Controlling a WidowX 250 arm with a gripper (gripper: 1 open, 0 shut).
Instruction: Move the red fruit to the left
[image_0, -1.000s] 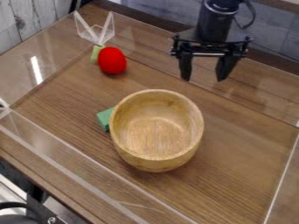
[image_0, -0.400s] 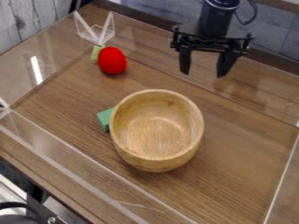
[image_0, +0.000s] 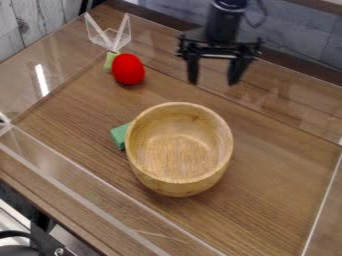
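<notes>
The red fruit (image_0: 127, 68) is a small bright-red ball with a light-green stem end, lying on the wooden table toward the back left. My gripper (image_0: 217, 69) hangs pointing down to the right of it, well apart from it, above the table behind the bowl. Its two black fingers (image_0: 194, 68) stand wide open and hold nothing.
A wooden bowl (image_0: 182, 146) stands at the table's middle, with a flat green piece (image_0: 122, 134) tucked against its left side. Clear plastic walls (image_0: 40, 150) edge the table at left and front. A clear plastic corner piece stands behind the fruit.
My gripper has moved left, toward the red fruit, staying open. Fruit, bowl and green piece have not moved.
</notes>
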